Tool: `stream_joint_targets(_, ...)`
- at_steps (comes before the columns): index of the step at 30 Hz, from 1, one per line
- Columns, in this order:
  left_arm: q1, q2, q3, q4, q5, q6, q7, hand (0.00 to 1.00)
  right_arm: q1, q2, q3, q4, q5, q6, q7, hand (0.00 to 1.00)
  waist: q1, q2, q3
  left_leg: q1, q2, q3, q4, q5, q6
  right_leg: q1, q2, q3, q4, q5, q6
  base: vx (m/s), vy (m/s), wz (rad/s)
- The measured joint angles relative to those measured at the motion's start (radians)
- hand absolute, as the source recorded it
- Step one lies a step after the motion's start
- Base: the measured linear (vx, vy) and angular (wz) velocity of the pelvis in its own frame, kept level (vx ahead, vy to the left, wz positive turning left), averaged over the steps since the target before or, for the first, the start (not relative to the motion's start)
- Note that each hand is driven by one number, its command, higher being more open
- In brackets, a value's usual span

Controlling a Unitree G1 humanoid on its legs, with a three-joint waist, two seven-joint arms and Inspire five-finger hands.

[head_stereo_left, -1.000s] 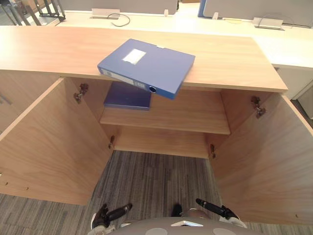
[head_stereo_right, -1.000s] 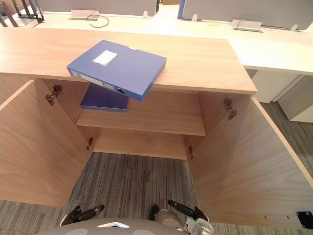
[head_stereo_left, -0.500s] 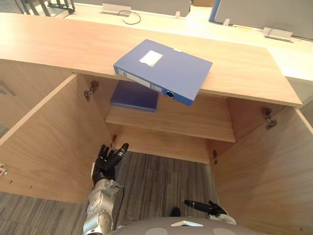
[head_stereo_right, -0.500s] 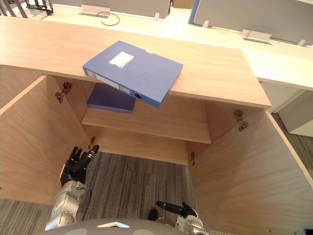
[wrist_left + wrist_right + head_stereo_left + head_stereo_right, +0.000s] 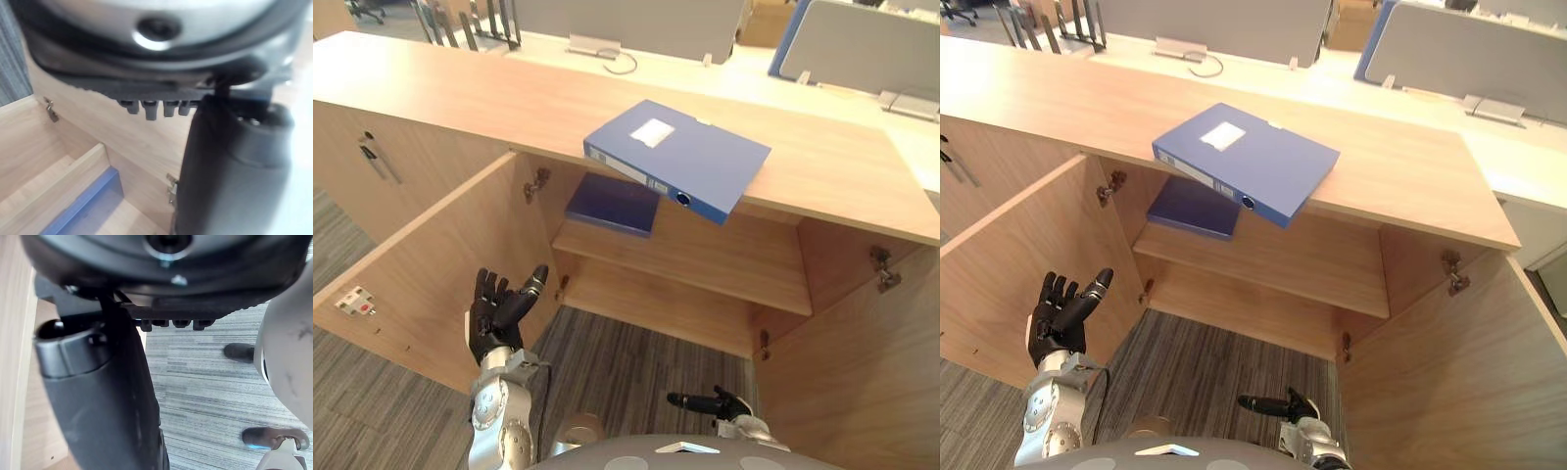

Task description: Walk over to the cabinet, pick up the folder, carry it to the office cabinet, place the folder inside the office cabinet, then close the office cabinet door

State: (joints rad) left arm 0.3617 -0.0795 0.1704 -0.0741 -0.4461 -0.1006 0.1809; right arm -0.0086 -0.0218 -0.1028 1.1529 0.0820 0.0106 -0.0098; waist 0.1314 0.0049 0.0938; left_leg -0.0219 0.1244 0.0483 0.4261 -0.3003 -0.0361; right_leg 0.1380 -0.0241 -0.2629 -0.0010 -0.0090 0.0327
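- My two head cameras look steeply down from above and in front of the open cabinet [image 5: 509,108]. Its top crosses the upper frame and the carpet [image 5: 636,362] fills the bottom.
- Both eyes share almost the whole scene. The blue folder [image 5: 1246,162] sits upper centre in each, slightly further left in the right eye view.
- My left wrist camera sits very close behind the left hand [image 5: 234,171], facing the cabinet's inside.
- My right wrist camera is equally close behind the right hand [image 5: 107,401], facing the carpet.
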Motion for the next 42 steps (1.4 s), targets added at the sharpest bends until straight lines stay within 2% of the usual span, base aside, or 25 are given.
stream_joint_targets(2,0.019,-0.003,-0.01,-0.048,0.064,0.003,0.002,1.0,0.009,0.02,0.017,-0.001,0.0,-0.003,0.003,1.0,0.001,-0.018,-0.012,0.015,-0.015,0.002,-0.05,0.027,0.0,-0.006,-0.017,-0.003,-0.001,0.001,0.001,-0.01,0.029,0.04)
stream_joint_targets(3,0.025,-0.003,-0.025,-0.093,0.139,0.003,0.005,1.0,0.019,0.033,0.034,-0.01,0.0,-0.003,0.007,1.0,0.003,-0.037,-0.03,0.018,-0.024,0.0,-0.094,0.051,-0.004,-0.018,-0.024,-0.004,-0.008,0.005,0.0,0.0,0.0,0.0)
stream_joint_targets(5,0.025,-0.003,-0.041,-0.113,0.19,0.004,0.011,1.0,0.024,0.04,0.037,-0.012,0.0,-0.004,0.011,1.0,0.003,-0.044,-0.035,0.031,-0.03,0.001,-0.124,0.066,-0.005,-0.014,-0.026,-0.005,-0.023,0.012,-0.001,0.0,0.0,0.0)
stream_joint_targets(9,0.026,0.0,-0.089,-0.195,0.379,0.019,0.042,1.0,0.032,0.047,0.037,-0.013,0.0,-0.007,0.012,1.0,0.004,-0.05,-0.052,0.046,-0.037,0.001,-0.18,0.098,-0.009,-0.011,-0.027,-0.006,-0.056,0.029,-0.003,0.02,-0.002,0.0)
stream_joint_targets(11,0.026,0.001,-0.109,-0.261,0.578,0.019,0.081,1.0,0.034,0.048,0.037,-0.011,-0.001,-0.011,0.011,1.0,0.004,-0.055,-0.062,0.051,-0.043,0.0,-0.197,0.107,-0.012,-0.012,-0.026,-0.007,-0.062,0.031,-0.003,0.04,0.016,0.0)
stream_joint_targets(14,0.024,0.003,-0.124,-0.327,0.738,0.018,0.121,1.0,0.034,0.051,0.038,-0.009,-0.031,-0.016,0.009,1.0,0.006,-0.056,-0.068,0.064,-0.045,0.008,-0.214,0.114,-0.012,-0.009,-0.026,-0.001,-0.075,0.039,-0.004,0.05,0.023,-0.07)
stream_joint_targets(15,0.023,0.004,-0.125,-0.345,0.783,0.018,0.132,1.0,0.035,0.052,0.041,-0.007,-0.039,-0.017,0.009,1.0,0.005,-0.049,-0.072,0.067,-0.045,0.013,-0.223,0.116,-0.011,-0.012,-0.026,0.004,-0.075,0.039,-0.004,0.03,0.038,-0.15)
stream_joint_targets(17,0.009,0.016,-0.135,-0.362,0.824,0.018,0.143,1.0,0.032,0.052,0.054,0.003,-0.041,-0.017,0.009,1.0,0.007,-0.052,-0.08,0.071,-0.046,0.022,-0.226,0.116,-0.011,-0.015,-0.026,0.015,-0.076,0.039,-0.003,0.02,0.038,-0.16)
stream_joint_targets(19,-0.018,0.042,-0.157,-0.363,0.865,0.019,0.143,1.0,0.03,0.052,0.063,0.009,-0.063,-0.018,0.01,1.0,0.01,-0.05,-0.082,0.083,-0.046,0.037,-0.237,0.116,-0.01,-0.015,-0.026,0.029,-0.076,0.041,-0.003,0.0,0.027,-0.2)
stream_joint_targets(22,-0.099,0.135,-0.226,-0.362,0.954,0.019,0.116,1.0,0.03,0.054,0.074,0.013,-0.076,-0.018,0.017,1.0,0.003,-0.045,-0.088,0.087,-0.046,0.061,-0.242,0.116,-0.01,-0.032,-0.025,0.056,-0.077,0.048,-0.002,-0.03,0.028,-0.27)
stream_joint_targets(25,-0.193,0.198,-0.257,-0.343,1.029,0.017,0.097,1.0,0.029,0.054,0.074,0.013,-0.08,-0.018,0.031,1.0,-0.004,-0.045,-0.099,0.084,-0.045,0.093,-0.245,0.117,-0.01,-0.051,-0.025,0.093,-0.077,0.059,-0.003,-0.02,0.026,-0.35)
stream_joint_targets(29,-0.307,0.258,-0.252,-0.185,1.125,0.017,0.096,1.0,0.019,0.043,0.073,0.013,-0.114,-0.018,0.042,1.0,-0.031,-0.024,-0.108,0.118,-0.061,0.112,-0.277,0.122,0.0,-0.057,-0.025,0.131,-0.078,0.07,0.004,-0.03,0.03,-0.28)
stream_joint_targets(33,-0.321,0.303,-0.251,-0.083,1.169,0.02,0.096,1.0,0.012,0.032,0.056,0.015,-0.117,-0.017,0.049,1.0,-0.041,-0.013,-0.112,0.119,-0.073,0.139,-0.293,0.124,0.003,-0.084,-0.031,0.169,-0.082,0.08,0.012,-0.02,0.039,-0.25)
stream_joint_targets(42,-0.376,0.358,-0.252,0.071,1.207,0.055,0.096,1.0,-0.001,0.025,0.033,0.03,-0.118,-0.018,0.05,1.0,-0.056,-0.005,-0.113,0.136,-0.085,0.134,-0.307,0.123,0.006,-0.09,-0.034,0.198,-0.078,0.086,0.018,0.0,0.015,-0.13)
